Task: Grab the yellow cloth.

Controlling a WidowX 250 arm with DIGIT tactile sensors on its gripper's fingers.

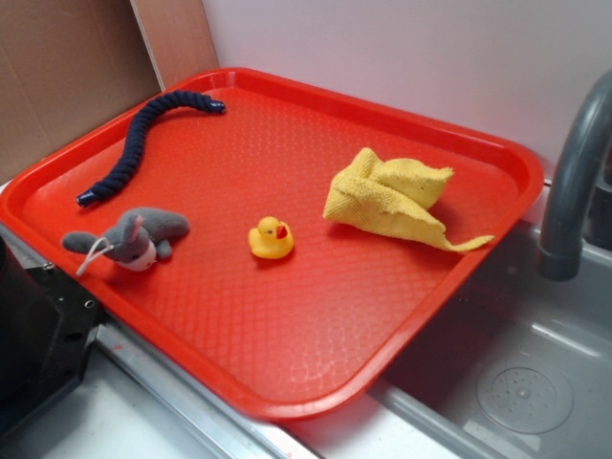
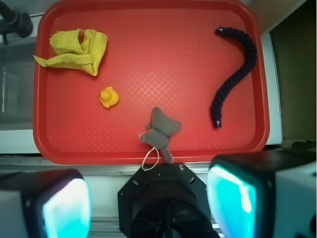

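Yellow cloth (image 2: 74,51) seen in wrist view far up-left of gripper (image 2: 148,203), across tray (image 2: 148,12) (duck (image 2: 108,96) between); long axis roughly sideways. Gripper spread wide, nothing held.

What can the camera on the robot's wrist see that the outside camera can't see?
Only the wrist view shows the gripper: its two fingers stand wide apart at the bottom of the picture, holding nothing, back from the tray's near edge.

Only the exterior view shows the sink drain below the tray's corner.

Both show the red tray with the yellow cloth crumpled near one corner, the rubber duck, the grey plush toy and the dark blue rope. The grey faucet beside the cloth's end of the tray appears in both too.
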